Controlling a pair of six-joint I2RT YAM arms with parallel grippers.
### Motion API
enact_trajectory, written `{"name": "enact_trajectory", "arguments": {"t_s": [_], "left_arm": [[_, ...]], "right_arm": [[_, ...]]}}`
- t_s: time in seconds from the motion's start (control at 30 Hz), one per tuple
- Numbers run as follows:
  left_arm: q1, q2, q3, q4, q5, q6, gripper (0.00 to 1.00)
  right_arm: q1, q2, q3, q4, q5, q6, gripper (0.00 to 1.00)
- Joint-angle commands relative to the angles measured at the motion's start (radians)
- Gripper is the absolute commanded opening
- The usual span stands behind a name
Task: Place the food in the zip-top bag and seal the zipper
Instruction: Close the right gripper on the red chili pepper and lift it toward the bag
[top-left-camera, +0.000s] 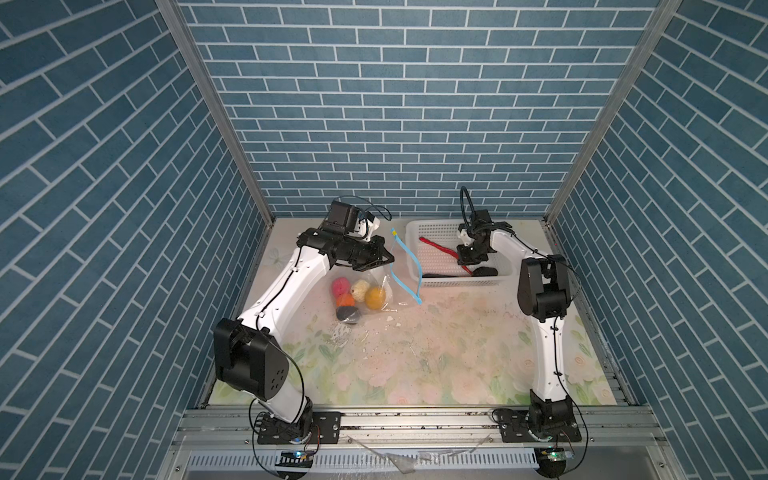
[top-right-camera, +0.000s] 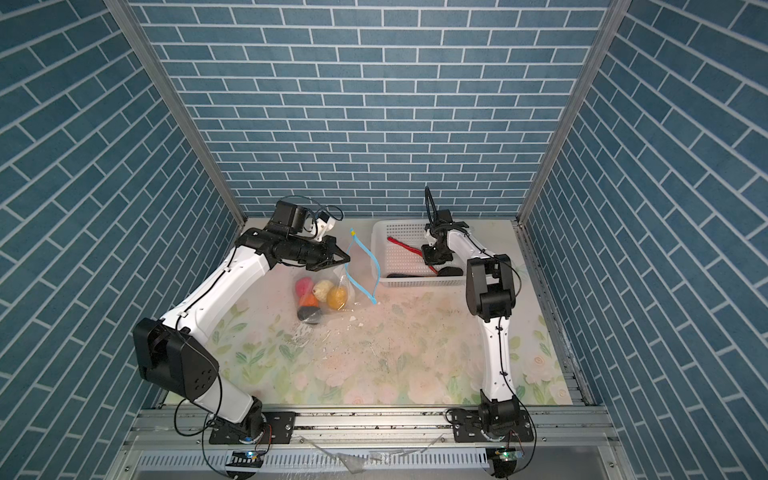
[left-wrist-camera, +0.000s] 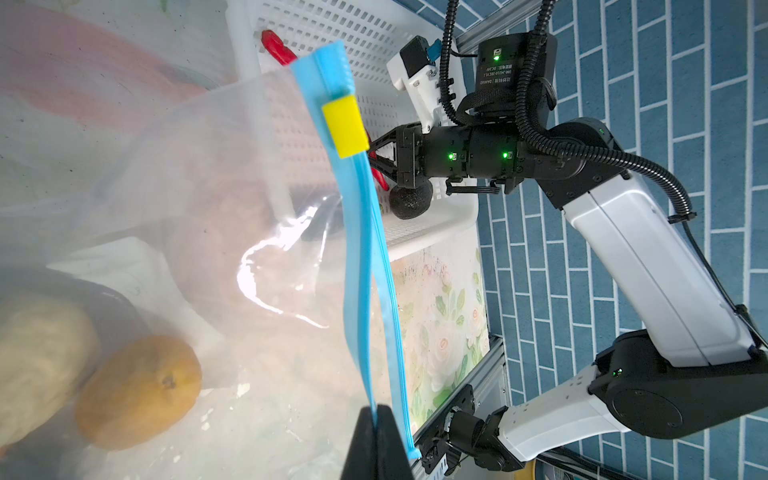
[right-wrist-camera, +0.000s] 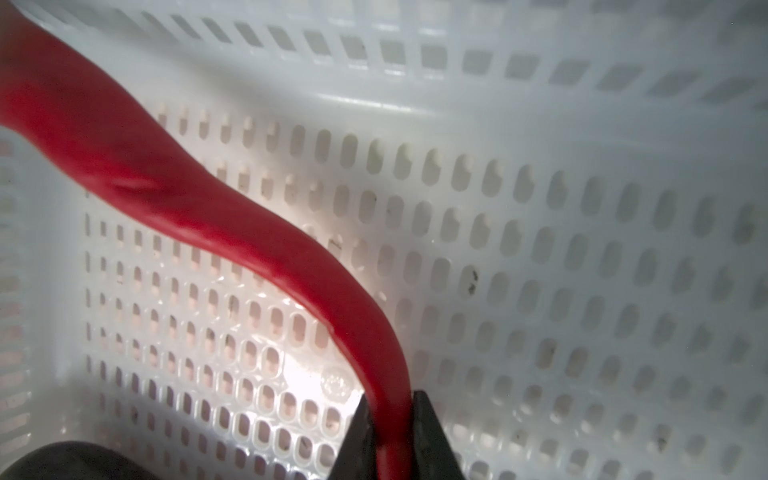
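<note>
Left claw (left-wrist-camera: 376, 415) on zipper (left-wrist-camera: 357, 216) edge; right claw (right-wrist-camera: 388, 432) on chilli (right-wrist-camera: 208, 216) inside basket (right-wrist-camera: 498, 83)

The floral worktop (top-left-camera: 436, 345) is carrying a white perforated basket (top-left-camera: 465, 281) at rear right, the zip-top bag (top-left-camera: 374, 278) beside it, and white scraps (top-left-camera: 390, 319).
</note>
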Motion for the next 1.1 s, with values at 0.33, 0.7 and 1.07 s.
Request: {"name": "enact_trajectory", "arguments": {"t_s": [0.33, 0.7, 1.07], "left_arm": [[-0.001, 0.008, 0.021, -0.009, 0.000, 0.015, 0.00], [-0.001, 0.010, 0.026, -0.010, 0.005, 0.015, 0.00], [-0.002, 0.046, 0.084, -0.035, 0.009, 0.019, 0.00]], "right_arm": [[0.011, -0.130, -0.093, 0.049, 0.040, -0.051, 0.10], [0.011, -0.283, -0.135, 0.009, 0.105, -0.068, 0.05], [0.029, -0.477, -0.234, -0.062, 0.185, -0.064, 0.04]]}}
